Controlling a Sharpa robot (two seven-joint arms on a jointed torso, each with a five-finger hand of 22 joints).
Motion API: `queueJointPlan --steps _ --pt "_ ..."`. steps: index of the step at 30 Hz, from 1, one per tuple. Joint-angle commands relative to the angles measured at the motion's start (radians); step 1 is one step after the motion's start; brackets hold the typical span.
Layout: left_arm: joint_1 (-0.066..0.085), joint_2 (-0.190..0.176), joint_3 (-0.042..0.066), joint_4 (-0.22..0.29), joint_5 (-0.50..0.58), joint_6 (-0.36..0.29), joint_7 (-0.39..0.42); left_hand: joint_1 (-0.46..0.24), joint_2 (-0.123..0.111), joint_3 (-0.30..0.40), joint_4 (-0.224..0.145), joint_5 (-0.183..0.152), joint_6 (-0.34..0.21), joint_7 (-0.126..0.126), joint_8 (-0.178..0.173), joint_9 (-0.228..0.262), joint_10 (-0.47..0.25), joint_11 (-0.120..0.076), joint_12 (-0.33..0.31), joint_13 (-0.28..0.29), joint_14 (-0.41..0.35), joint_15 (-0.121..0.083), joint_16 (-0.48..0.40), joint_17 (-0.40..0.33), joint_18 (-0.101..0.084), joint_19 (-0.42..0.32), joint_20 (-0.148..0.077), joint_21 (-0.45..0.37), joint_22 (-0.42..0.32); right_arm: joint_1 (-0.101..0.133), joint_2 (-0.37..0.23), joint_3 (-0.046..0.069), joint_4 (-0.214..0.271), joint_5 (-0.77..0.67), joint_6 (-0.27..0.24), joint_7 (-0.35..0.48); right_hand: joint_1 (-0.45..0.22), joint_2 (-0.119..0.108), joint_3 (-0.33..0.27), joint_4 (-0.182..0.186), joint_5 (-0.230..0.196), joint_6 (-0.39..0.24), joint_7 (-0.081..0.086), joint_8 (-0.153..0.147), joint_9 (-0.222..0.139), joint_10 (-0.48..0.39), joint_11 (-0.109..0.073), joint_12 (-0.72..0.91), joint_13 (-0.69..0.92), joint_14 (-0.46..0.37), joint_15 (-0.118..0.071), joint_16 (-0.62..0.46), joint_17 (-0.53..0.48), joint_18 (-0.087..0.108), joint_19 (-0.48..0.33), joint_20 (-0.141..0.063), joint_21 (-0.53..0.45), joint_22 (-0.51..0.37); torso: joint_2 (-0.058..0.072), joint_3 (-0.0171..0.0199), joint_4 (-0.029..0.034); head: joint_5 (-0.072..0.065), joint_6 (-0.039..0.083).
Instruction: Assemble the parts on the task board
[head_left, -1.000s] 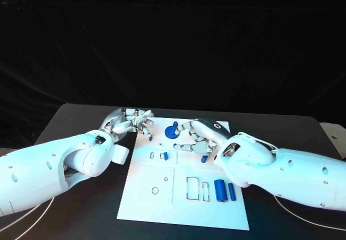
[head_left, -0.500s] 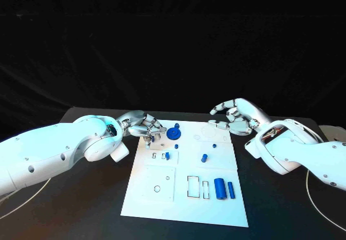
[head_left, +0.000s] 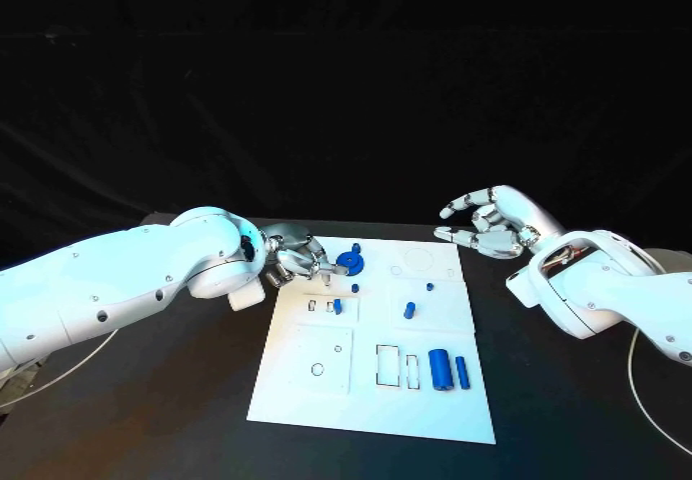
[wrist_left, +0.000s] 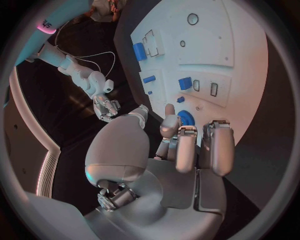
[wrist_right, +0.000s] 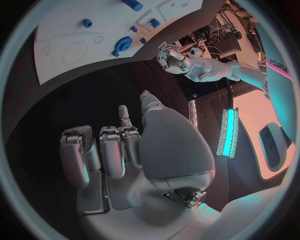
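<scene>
Here the main risk, as I judge it, sits with the left hand, which hovers at the far left edge of the white board, right beside the round blue gear. Its fingers are curled in and bunched, and whether a fingertip touches the gear I cannot tell; nothing shows clearly in its grasp. If it pushes sideways from there, it could nudge the gear off its seat or shift the whole board on the black table, since nothing visible pins the board down. The small blue pieces just near of the gear, a peg and a block, lie close enough to be swept along.

The right hand hangs raised beyond the board's far right corner, well apart from any part, its fingers loosely spread and holding nothing. A careless descent from that height could land it on the empty far-right area of the board.

The board is a flat white plate with outlined slots and holes. Its blue parts are scattered: the gear at the far side, a short peg near the middle, and two upright-lying cylinders side by side towards the near right, next to two empty rectangular slots.
</scene>
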Motion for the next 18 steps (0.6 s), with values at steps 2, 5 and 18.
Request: queueJointPlan --steps 2,5,18 --pt "0.014 0.031 -0.007 -0.024 -0.078 0.065 -0.142 -0.021 0.010 -0.030 0.001 -0.002 0.005 -0.010 0.011 0.010 0.053 -0.008 0.061 0.089 0.105 -0.012 0.003 0.263 -0.022 0.015 -0.011 0.013 0.033 0.000 -0.003 0.000 -0.002 0.003 0.018 -0.008 0.008 -0.002 0.005 0.002 0.007 0.007 -0.002 0.004 0.001 0.038 -0.008 0.006 0.198 0.086 -0.008 -0.005 0.180 -0.012 0.099 -0.008 -0.003 0.258 -0.003 0.0016 0.0005 0.000 -0.008" --pt "0.022 0.050 -0.013 -0.039 -0.092 0.089 -0.164 -0.031 0.023 -0.043 0.001 -0.002 0.014 -0.015 0.016 0.016 0.064 -0.012 0.074 0.108 0.105 -0.015 0.003 0.263 -0.024 0.019 -0.014 0.017 0.041 0.000 -0.005 -0.001 -0.003 0.002 0.020 -0.013 0.008 -0.002 0.005 0.002 0.007 0.007 -0.002 0.004 0.001 0.038 -0.008 0.006 0.198 0.086 -0.008 -0.005 0.180 -0.012 0.099 -0.008 -0.003 0.258 -0.002 0.0016 0.0002 -0.002 -0.010" --pt "0.041 0.135 -0.042 -0.111 -0.127 0.202 -0.215 -0.033 0.038 -0.051 0.000 -0.001 0.018 -0.018 0.018 0.024 0.056 -0.015 0.069 0.098 0.105 -0.019 0.003 0.263 -0.026 0.023 -0.017 0.022 0.053 0.000 -0.008 -0.002 -0.006 -0.006 0.024 -0.032 0.008 -0.005 0.006 0.002 0.015 0.006 -0.003 0.006 0.001 0.038 -0.009 0.006 0.197 0.085 -0.010 -0.006 0.178 -0.011 0.098 -0.010 -0.005 0.256 0.002 0.0001 0.0018 0.001 -0.018"
